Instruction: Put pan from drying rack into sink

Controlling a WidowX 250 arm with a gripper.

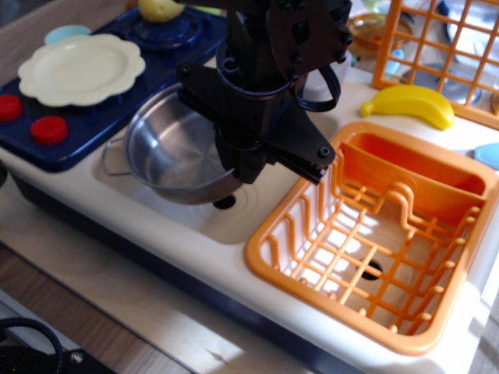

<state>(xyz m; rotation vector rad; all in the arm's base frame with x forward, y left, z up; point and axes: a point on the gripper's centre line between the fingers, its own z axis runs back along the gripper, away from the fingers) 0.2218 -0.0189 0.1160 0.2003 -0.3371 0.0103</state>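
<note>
The shiny steel pan (168, 148) hangs tilted low over the left part of the cream sink (204, 222), with one wire loop handle pointing left over the sink's edge. My black gripper (238, 167) is shut on the pan's right rim and hides that side of it. The sink's drain hole (224, 202) peeks out below the pan. The orange drying rack (374, 234) stands to the right of the sink with nothing in it.
A cream plate (78, 68) lies on the blue stove at the left, with two red knobs (48, 129) in front of it. A yellow banana (409, 103) lies behind the rack, below an upright orange grid (444, 54). The arm hides the faucet.
</note>
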